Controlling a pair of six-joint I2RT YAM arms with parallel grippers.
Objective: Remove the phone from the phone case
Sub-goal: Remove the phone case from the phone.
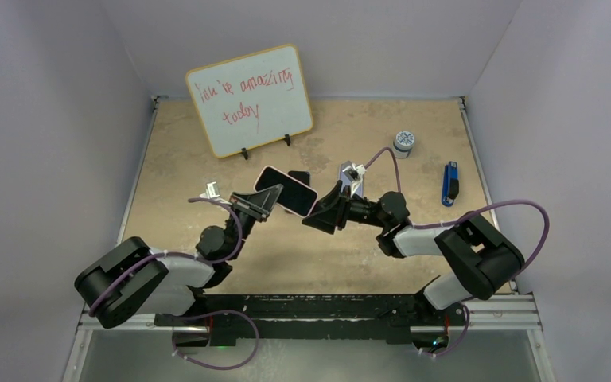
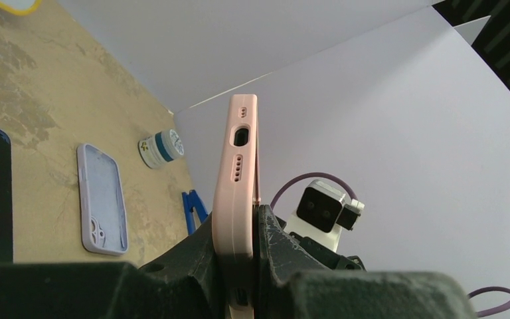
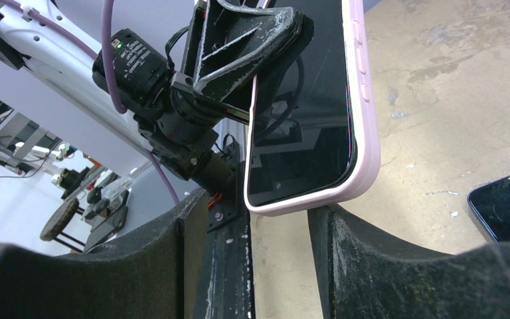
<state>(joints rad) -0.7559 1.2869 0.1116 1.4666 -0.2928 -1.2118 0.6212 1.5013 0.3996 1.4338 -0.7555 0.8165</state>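
Note:
The phone (image 3: 305,119), dark screen showing, sits inside a pink phone case (image 3: 366,126) and is held in the air over the middle of the table. My left gripper (image 2: 242,226) is shut on it, one finger on the screen and one on the case's back (image 2: 236,179). In the top view the cased phone (image 1: 286,189) tilts between both arms, with the left gripper (image 1: 256,203) at its left end. My right gripper (image 3: 259,226) is open just below the phone's lower corner, which hangs over its right finger (image 3: 372,259). From above, the right gripper (image 1: 322,215) is at the phone's lower right end.
An empty lavender case (image 2: 103,199) and a bare black phone (image 3: 508,206) lie on the table. A whiteboard (image 1: 251,99) stands at the back, with a small jar (image 1: 403,143) and a blue tool (image 1: 449,183) at the right.

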